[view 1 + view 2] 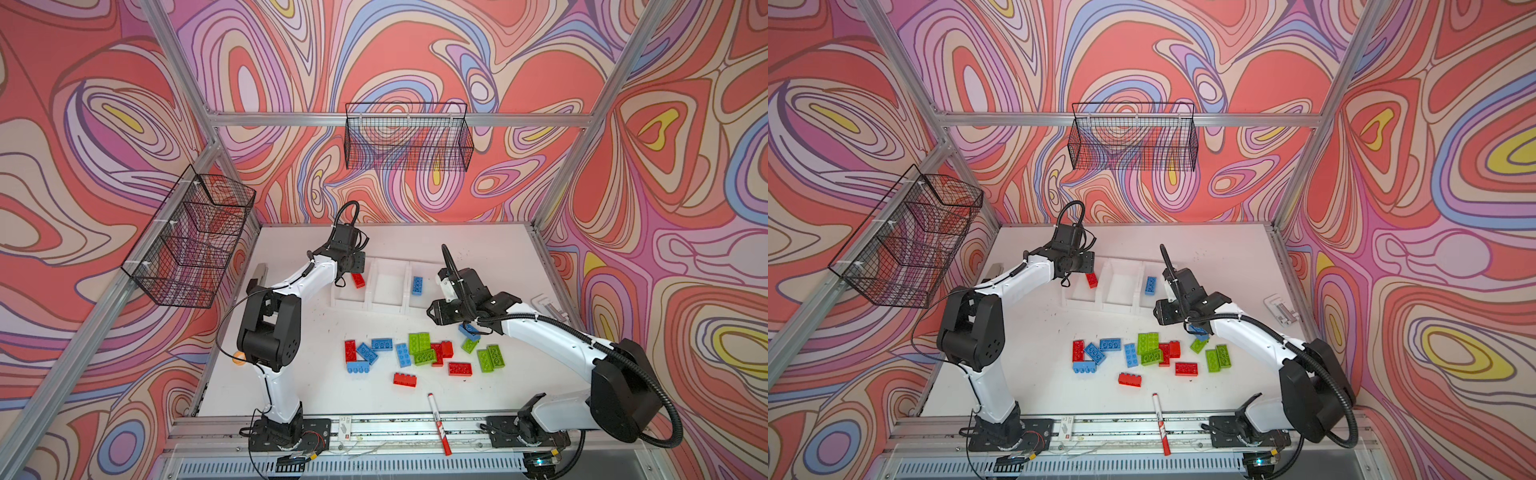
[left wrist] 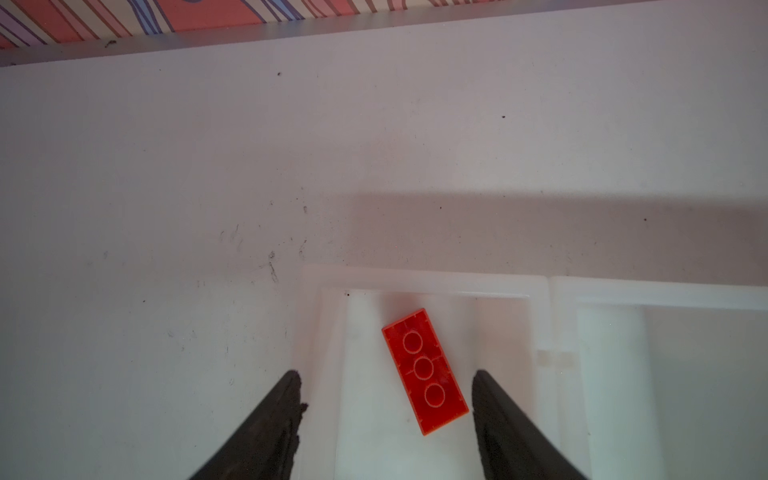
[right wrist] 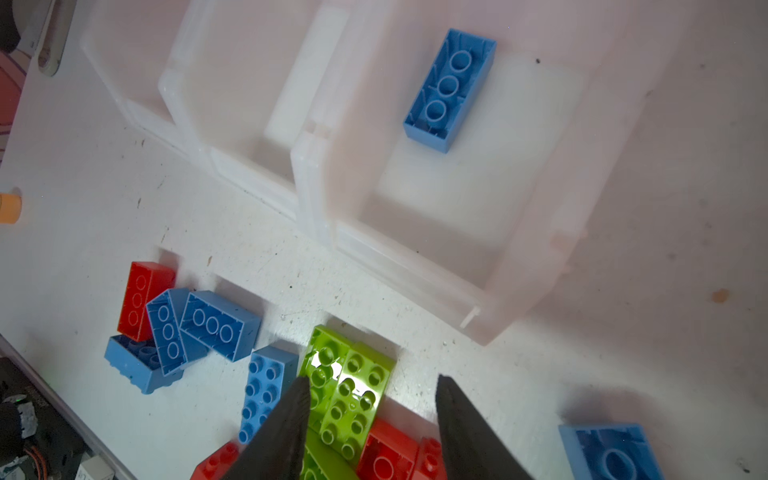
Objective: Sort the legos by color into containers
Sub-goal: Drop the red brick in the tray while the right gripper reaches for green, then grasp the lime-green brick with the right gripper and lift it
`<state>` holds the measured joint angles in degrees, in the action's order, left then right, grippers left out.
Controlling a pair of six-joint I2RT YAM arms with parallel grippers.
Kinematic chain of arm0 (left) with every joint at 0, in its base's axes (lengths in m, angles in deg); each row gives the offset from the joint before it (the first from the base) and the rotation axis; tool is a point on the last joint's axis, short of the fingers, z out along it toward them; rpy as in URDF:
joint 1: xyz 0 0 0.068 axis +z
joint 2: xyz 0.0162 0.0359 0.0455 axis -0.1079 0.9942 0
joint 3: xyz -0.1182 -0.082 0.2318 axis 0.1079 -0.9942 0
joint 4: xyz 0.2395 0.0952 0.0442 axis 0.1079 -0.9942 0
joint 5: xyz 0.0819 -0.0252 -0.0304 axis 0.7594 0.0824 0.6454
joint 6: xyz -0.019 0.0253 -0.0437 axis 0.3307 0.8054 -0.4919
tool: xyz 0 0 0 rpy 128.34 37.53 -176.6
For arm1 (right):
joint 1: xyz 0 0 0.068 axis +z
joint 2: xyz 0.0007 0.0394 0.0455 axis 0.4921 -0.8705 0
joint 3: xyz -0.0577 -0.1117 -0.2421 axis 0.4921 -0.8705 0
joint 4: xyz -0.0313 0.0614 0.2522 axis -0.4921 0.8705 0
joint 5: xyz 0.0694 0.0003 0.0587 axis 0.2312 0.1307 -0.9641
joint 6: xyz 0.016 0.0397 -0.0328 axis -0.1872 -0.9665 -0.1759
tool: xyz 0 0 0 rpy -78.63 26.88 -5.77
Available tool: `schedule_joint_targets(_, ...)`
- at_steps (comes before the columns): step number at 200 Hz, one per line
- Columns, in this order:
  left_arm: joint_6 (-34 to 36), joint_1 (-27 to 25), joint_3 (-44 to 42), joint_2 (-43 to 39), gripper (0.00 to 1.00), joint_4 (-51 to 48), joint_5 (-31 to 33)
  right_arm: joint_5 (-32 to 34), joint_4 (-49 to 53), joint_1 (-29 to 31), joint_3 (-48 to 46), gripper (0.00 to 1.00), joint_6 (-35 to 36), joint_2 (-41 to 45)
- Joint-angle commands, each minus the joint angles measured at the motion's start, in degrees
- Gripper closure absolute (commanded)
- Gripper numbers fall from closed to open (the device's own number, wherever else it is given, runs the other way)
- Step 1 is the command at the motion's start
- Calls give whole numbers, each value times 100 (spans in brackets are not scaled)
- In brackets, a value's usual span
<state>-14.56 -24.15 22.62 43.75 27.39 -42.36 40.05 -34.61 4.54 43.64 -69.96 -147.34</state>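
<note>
- Jaws apart, empty: left gripper [image 2: 385,374] over red brick [image 2: 424,370] lying in containers' [image 2: 415,280] 9 o'clock bin; right gripper [image 3: 372,379] over green bricks [image 3: 349,386].
- Risk: tight pile; closing could snag neighbouring red piece [image 3: 390,453].

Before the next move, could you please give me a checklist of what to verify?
1. Red brick lies in the left bin, clear of the open left gripper: ok.
2. Blue brick alone in the right bin: ok.
3. Middle bin holds no brick: ok.
4. Right gripper open, aimed at the green bricks: ok.
5. Green bricks clear of neighbours: not ok, red bricks touch them.
</note>
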Motion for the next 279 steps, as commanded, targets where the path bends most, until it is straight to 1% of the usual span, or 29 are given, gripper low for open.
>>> schedule_joint_targets(1,13,3,-245,-712,31,-36,183,3,150,247,-25,47,-1,-219)
schedule_joint_targets(22,-59,3,-565,-1203,32,-30,288,108,199,452,-19,46,-33,-435)
schedule_joint_targets(55,-315,5,-1376,-1987,33,92,382,143,199,589,-135,46,-161,-614)
schedule_joint_targets(79,-430,3,-1887,-2390,33,204,423,268,144,702,-187,50,-348,-765)
schedule_joint_targets(102,-521,3,-2077,-2496,34,90,440,331,73,719,-249,52,-523,-915)
schedule_joint_targets(125,-591,3,-2255,-2602,34,225,399,444,75,729,-259,54,-576,-1043)
schedule_joint_targets(177,-655,7,-2301,-2607,35,239,317,567,-48,725,-291,54,-762,-1251)
schedule_joint_targets(198,-655,5,-2348,-2649,36,223,343,651,-65,722,-270,60,-853,-1320)
schedule_joint_targets(211,-640,4,-2366,-2676,36,209,365,808,-11,720,-222,66,-881,-1345)
schedule_joint_targets(220,-630,5,-2367,-2695,36,200,379,839,-5,684,-177,68,-882,-1349)
schedule_joint_targets(231,-612,3,-2367,-2711,36,187,387,873,0,591,-128,70,-903,-1341)
schedule_joint_targets(250,-586,3,-2349,-2746,37,160,413,830,10,344,-62,78,-891,-1327)
schedule_joint_targets(268,-567,12,-2349,-2780,37,141,431,858,76,207,58,78,-800,-1283)
schedule_joint_targets(279,-556,11,-2356,-2791,37,141,436,902,141,201,179,75,-700,-1257)
